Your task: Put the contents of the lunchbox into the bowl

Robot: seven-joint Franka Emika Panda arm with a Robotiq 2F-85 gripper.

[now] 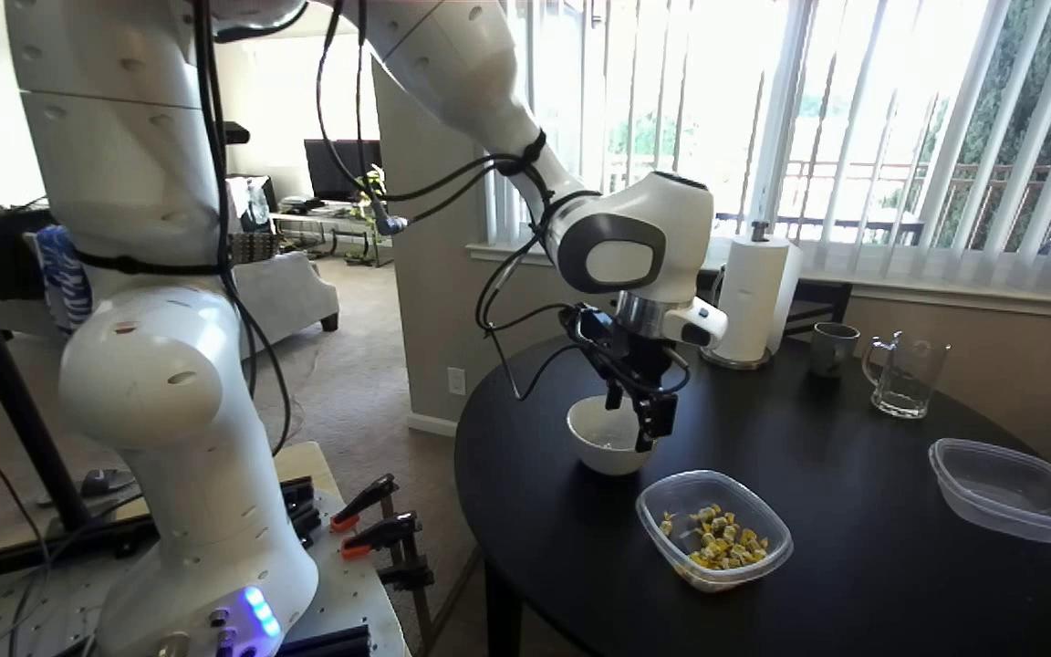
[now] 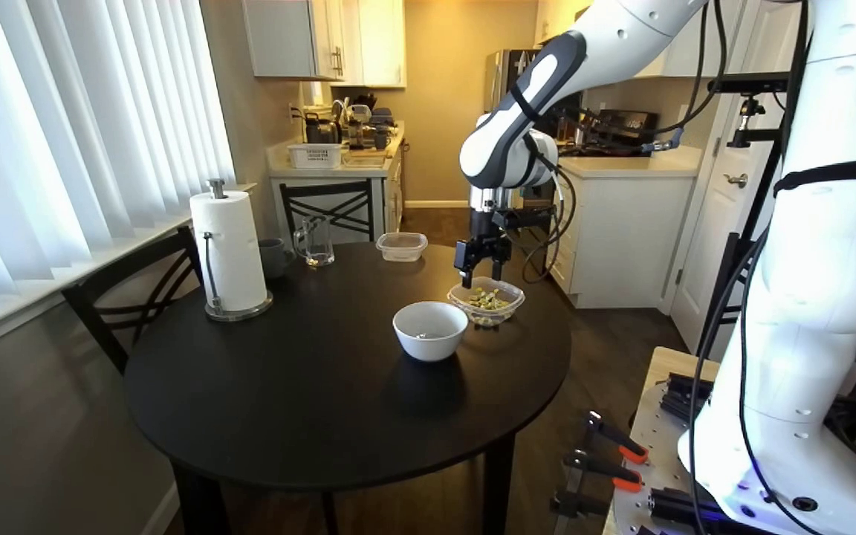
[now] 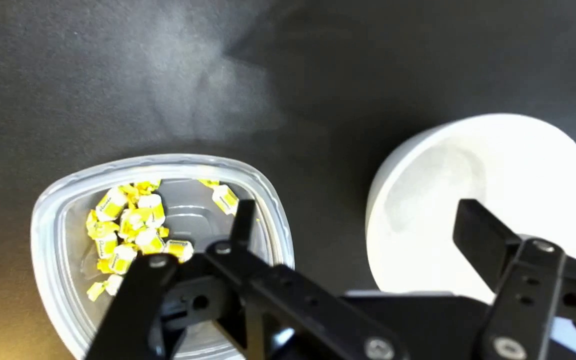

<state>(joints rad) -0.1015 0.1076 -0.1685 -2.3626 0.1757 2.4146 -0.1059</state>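
Window blinds (image 2: 101,134) to one side, and by them a round dark table (image 2: 309,371) carrying paper towels (image 2: 235,253), a grey mug (image 1: 833,351), a glass mug (image 1: 904,379) and a second clear box (image 1: 1004,484), all well apart from the work. On the same table, close together but not touching: the lunchbox (image 3: 188,215) and the white bowl (image 3: 523,185). Inside the lunchbox, wrapped yellow-and-white candies (image 3: 133,225), mostly heaped on the side away from the bowl, plus a lone candy (image 3: 225,199) by the wall facing it. No candies to be made out in the bowl, though partly lost in glare.

Over the gap between the two, an empty claw (image 3: 358,220), with fingers (image 3: 483,245) spread wide. Seen from the wrist: lunchbox off to the left, bowl to the right, one finger across the lunchbox's bowl-side wall, the opposite one across the bowl. Hard to tell the long axis of the lunchbox, partly hidden behind the claw. Probably at the reaching stage, with pouring not yet begun. Likely needs a shift toward the lunchbox, then a drop to straddle that wall, before any lift and tip. Could knock the bowl with the outer finger if lowered from here.
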